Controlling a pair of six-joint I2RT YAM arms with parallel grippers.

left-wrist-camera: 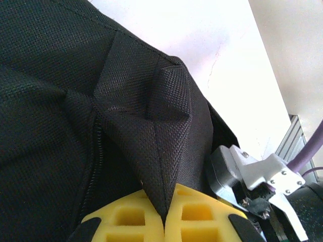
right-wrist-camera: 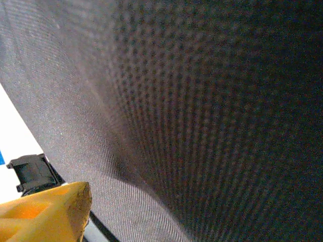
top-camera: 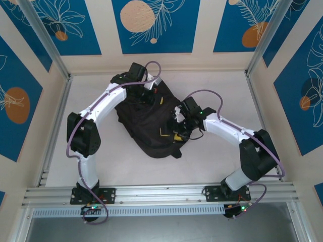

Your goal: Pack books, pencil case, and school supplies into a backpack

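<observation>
Left wrist: left fingers [left-wrist-camera: 197, 217] tight on a fold of backpack [left-wrist-camera: 50, 101]; top external: right fingers [top-camera: 177, 137] apart.

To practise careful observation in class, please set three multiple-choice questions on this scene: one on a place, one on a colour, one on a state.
1. Where does the backpack lie?
A on the white table, between the arms; B on the metal rail; C against the back wall.
2. What colour are the pads of the left end effector?
A red; B green; C yellow.
3. How is the left end effector?
A open above bare table; B shut on a fold of backpack fabric; C holding a book.
Answers: 1 A, the top view shows it mid-table; 2 C, the left wrist view shows yellow pads; 3 B, the pads meet on pinched black fabric.
</observation>
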